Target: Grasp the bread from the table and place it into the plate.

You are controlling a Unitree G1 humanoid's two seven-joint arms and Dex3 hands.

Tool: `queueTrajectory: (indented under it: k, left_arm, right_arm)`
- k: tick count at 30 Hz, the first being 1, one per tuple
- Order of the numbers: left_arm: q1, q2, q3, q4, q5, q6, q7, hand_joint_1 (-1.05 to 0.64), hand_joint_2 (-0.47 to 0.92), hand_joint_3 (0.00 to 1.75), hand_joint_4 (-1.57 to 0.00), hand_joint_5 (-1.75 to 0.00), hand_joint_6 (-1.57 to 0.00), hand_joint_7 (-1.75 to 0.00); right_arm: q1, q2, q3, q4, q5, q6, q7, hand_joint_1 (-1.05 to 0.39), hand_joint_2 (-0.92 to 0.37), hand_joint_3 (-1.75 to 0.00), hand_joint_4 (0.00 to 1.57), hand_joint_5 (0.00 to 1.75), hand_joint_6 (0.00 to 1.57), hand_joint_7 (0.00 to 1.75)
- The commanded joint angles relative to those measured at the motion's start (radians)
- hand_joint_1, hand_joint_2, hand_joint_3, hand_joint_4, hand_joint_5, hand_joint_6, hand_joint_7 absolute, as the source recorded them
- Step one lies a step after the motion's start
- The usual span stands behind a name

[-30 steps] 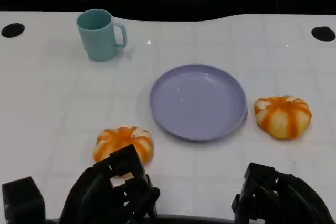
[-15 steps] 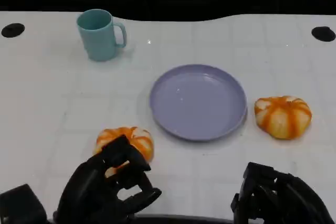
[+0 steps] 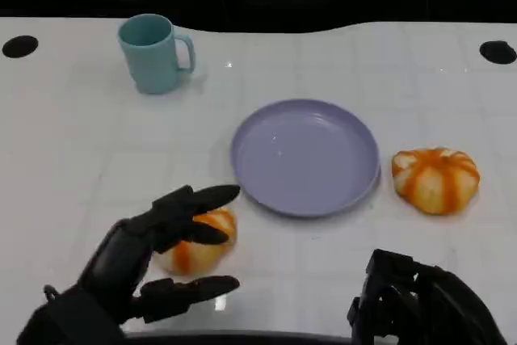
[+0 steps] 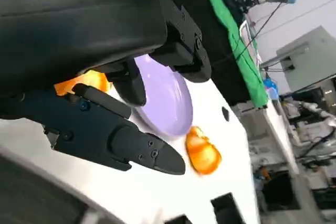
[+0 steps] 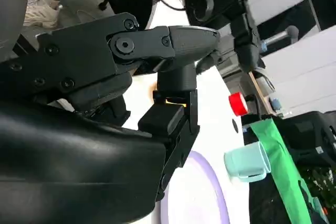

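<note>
Fingers of the left hand spread wide above the near bread, not closed. It lies just beside the plate. Closing off-center may push it away. Right hand looks curled, empty.

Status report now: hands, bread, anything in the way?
Left hand open, fingers above near bread. Right hand curled, empty. Plate bare. Path unobstructed.

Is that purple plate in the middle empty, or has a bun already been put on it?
Empty. The purple plate shows only its bare surface; one bread lies on the table by the left hand, another bread beside the plate's other edge.
</note>
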Motion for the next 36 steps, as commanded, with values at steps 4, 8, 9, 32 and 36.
queueTrajectory:
  k: [4,8,9,32,36]
  left_arm:
    - [-0.009,0.103,-0.023,-0.140,0.417,0.066,0.153,-0.60,0.87,0.00,-0.36,-0.41,-0.37,-0.01]
    - [-0.037,0.140,-0.057,-0.167,0.608,0.098,0.195,-0.62,0.88,0.00,-0.39,-0.36,-0.38,0.00]
    - [-0.046,0.145,-0.067,-0.173,0.651,0.117,0.192,-0.62,0.88,0.00,-0.39,-0.35,-0.37,0.00]
    - [-0.335,0.124,-0.329,0.105,1.018,0.461,-0.036,-0.65,0.85,0.00,-0.36,-0.16,-0.30,0.00]
    - [-0.397,0.115,-0.343,0.234,0.974,0.465,-0.017,-0.65,0.85,0.00,-0.38,-0.15,-0.31,0.00]
  right_arm:
    - [-0.010,-0.001,0.002,0.003,-0.006,-0.006,-0.010,-0.69,-0.92,-0.26,0.83,1.62,0.74,1.38]
    - [-0.016,0.002,0.006,0.006,-0.011,-0.012,-0.012,-0.70,-0.92,-0.27,0.83,1.63,0.75,1.38]
    - [-0.017,0.002,0.007,0.005,-0.010,-0.010,-0.011,-0.69,-0.92,-0.27,0.83,1.63,0.75,1.38]
    - [-0.010,-0.006,0.005,-0.002,-0.005,-0.007,-0.011,-0.69,-0.92,-0.27,0.83,1.63,0.75,1.37]
    - [-0.012,-0.003,0.004,0.004,-0.002,-0.008,-0.010,-0.70,-0.92,-0.27,0.83,1.63,0.76,1.37]
